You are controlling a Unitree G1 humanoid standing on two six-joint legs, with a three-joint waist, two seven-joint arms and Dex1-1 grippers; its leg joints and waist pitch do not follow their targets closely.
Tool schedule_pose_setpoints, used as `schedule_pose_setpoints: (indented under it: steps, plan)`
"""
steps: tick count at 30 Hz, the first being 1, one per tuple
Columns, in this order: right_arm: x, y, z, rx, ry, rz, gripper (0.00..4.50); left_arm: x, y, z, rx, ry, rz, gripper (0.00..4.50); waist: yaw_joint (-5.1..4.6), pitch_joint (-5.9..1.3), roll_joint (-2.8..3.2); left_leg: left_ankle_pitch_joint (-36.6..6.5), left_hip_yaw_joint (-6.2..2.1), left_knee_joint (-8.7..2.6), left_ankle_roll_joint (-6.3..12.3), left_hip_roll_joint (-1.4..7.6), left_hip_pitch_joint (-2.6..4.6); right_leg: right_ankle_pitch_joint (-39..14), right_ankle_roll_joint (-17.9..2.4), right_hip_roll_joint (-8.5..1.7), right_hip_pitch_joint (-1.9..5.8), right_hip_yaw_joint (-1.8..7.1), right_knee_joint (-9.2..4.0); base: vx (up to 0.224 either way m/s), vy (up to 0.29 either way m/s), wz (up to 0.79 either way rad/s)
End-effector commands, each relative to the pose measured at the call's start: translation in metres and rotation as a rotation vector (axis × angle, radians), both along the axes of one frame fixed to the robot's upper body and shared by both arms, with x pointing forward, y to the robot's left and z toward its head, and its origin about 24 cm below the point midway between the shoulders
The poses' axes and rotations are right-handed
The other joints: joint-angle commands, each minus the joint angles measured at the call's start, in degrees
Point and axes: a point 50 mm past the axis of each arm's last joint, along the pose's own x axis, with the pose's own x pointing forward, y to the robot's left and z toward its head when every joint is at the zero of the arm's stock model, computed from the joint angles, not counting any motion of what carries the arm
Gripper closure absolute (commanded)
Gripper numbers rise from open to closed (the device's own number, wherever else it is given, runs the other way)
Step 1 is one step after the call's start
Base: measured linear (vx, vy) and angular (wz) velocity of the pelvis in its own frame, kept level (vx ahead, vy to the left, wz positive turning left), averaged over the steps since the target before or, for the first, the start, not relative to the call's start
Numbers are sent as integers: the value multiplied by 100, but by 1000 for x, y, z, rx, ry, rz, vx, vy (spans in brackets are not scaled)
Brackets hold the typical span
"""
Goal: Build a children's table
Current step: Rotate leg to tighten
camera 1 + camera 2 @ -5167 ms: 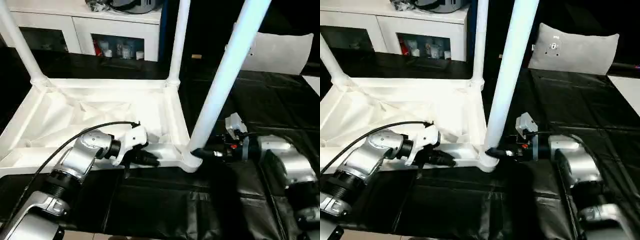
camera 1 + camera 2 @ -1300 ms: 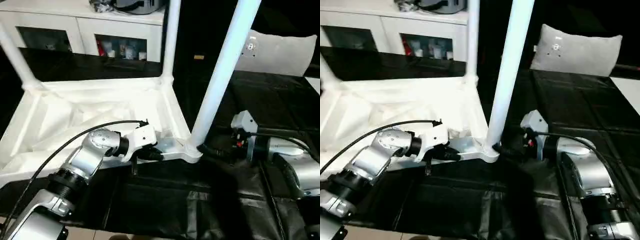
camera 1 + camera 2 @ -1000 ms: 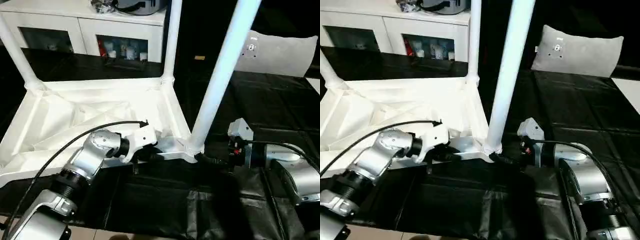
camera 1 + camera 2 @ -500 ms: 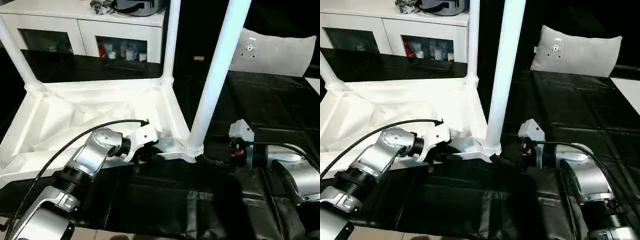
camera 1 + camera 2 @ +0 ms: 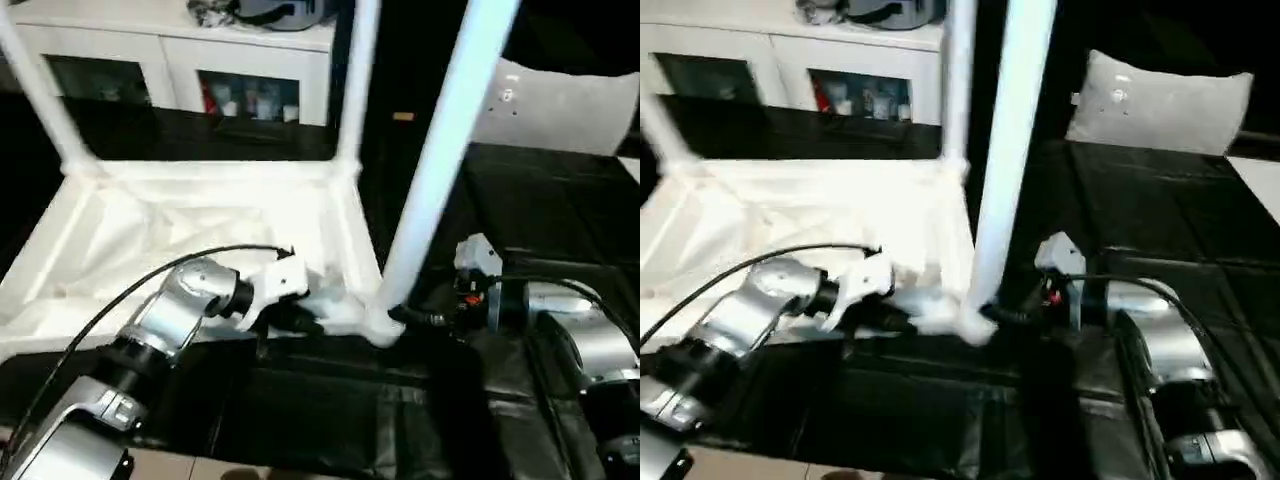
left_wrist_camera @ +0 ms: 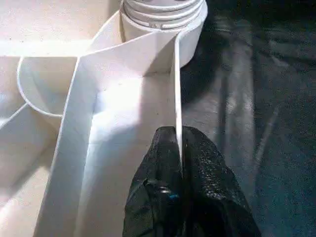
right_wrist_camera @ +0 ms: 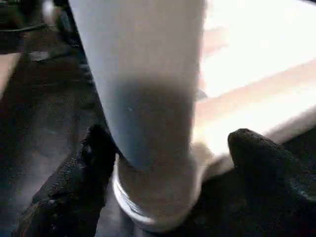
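Now your left gripper [image 6: 178,148] has pinched the white plastic upturned tabletop's [image 5: 200,215] thin rim; your right gripper [image 7: 168,163] still straddles, spread, the nearest of three standing white tubular legs [image 5: 440,170] on the black table [image 5: 540,200].

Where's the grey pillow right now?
In the head views the grey pillow lies at the far right on the black surface, beyond the right gripper and the nearest table leg.
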Motion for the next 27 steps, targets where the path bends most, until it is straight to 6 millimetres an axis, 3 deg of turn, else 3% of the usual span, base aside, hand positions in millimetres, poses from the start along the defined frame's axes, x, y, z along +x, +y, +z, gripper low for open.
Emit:
schedule_pose_setpoints:
  steps: [1,9,19,23,25,26,27]
  plan:
    - [0,0,5,8,11,49,102,-9,-6,-4,19,36,-91,450,-1,-364,5,-519,-51,-363,467,327,24,-390,-1513,-507,318,269,-314,0,0,0]
    - [-2,1,7,34,78,126,170,-13,-4,-4,35,37,-113,450,36,-347,0,-744,-56,-386,298,321,30,-971,-1304,-518,310,272,-379,0,0,0]
    - [-9,1,10,61,130,168,240,-12,-4,-3,8,55,-70,450,71,-367,-4,-555,-49,-366,302,322,14,-670,-1354,-510,313,253,-338,0,0,0]
    - [-11,18,2,125,139,32,247,-5,-12,-3,-46,56,66,450,76,-347,-4,-562,-60,-384,238,325,9,-742,-1286,-512,307,261,-359,0,0,0]
    - [-4,24,-3,95,125,-90,248,-2,-16,-4,-54,58,124,450,34,-343,-23,-748,-61,-401,144,292,21,-1146,-1186,-525,313,253,-409,0,0,0]
    - [5,28,-8,54,109,-221,248,2,-20,-4,-64,55,184,450,-5,-320,2,-846,-70,-428,54,290,17,-1502,-1072,-532,299,252,-450,0,0,0]
    - [5,28,-8,54,109,-221,248,2,-20,-4,-64,55,184,450,-63,-292,-6,-1008,-87,-456,-42,270,6,-2025,-897,-532,309,227,-509,0,0,0]
